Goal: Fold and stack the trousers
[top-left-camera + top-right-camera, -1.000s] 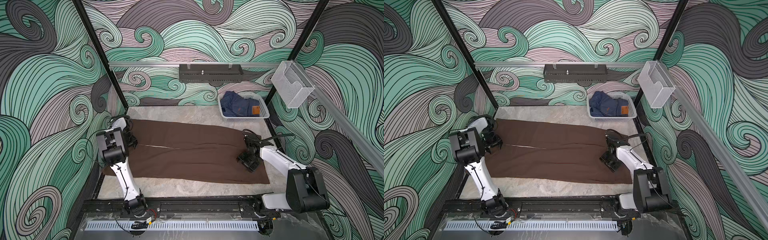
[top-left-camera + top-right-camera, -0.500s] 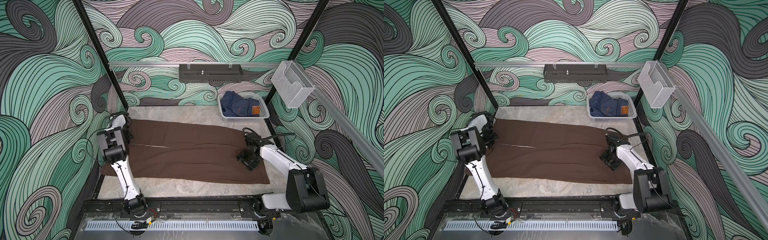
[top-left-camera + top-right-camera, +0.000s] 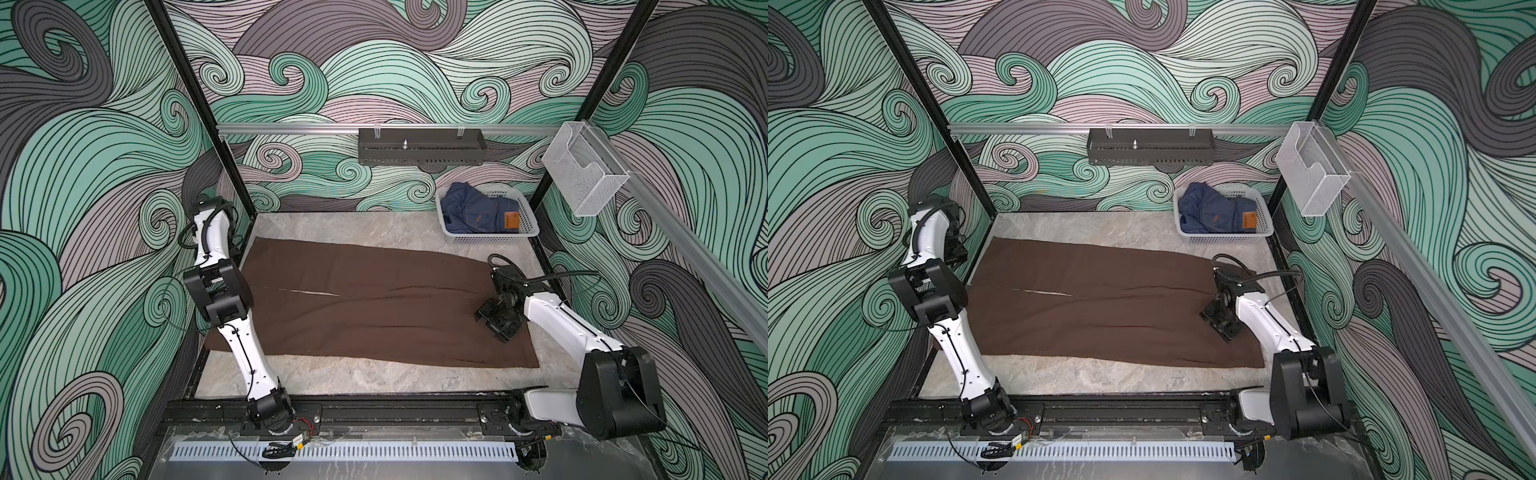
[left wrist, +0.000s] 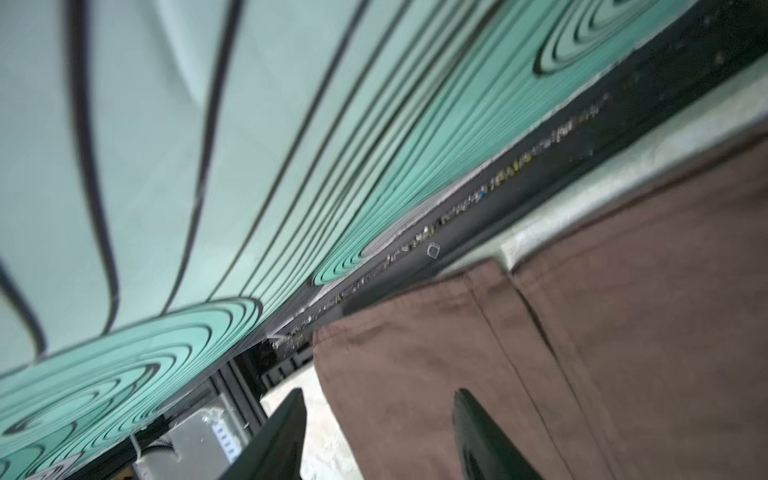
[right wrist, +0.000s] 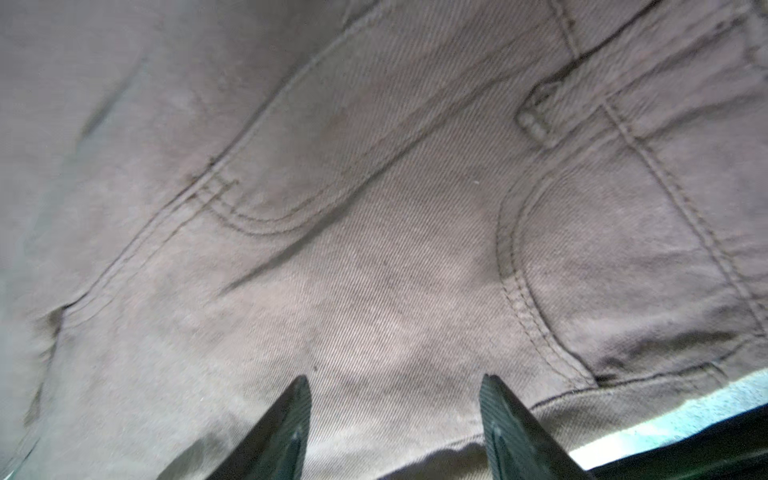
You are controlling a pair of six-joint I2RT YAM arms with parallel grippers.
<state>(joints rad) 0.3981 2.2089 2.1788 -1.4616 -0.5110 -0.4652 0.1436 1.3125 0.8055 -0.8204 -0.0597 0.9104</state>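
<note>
Lying flat on the pale marbled surface [image 3: 353, 224], the trousers [image 3: 374, 307] were seen spread at full length in both top views, the two legs side by side with a thin seam line between them. The leg ends were turned to the left side and the waist to the right. The near left corner of the cloth was seen to reach the surface's left edge.

The left end effector [image 4: 378, 395] was found released. In the left wrist view its dark fingers [image 4: 282, 436] were held apart above the hem of one leg, and nothing was gripped between them. The patterned green wall [image 4: 208, 166] was seen close behind the hems.

The right end effector [image 3: 496, 320] was placed over the waist part of the trousers, near their right end. It was also found released: in the right wrist view its fingers [image 5: 286, 424] were spread above the cloth beside a curved pocket seam and a belt loop. Whether the tips touched the cloth could not be told.

A white basket [image 3: 486, 239] was set at the far right corner of the surface, apart from the trousers, and blue jeans [image 3: 473, 208] were held in it.
</note>
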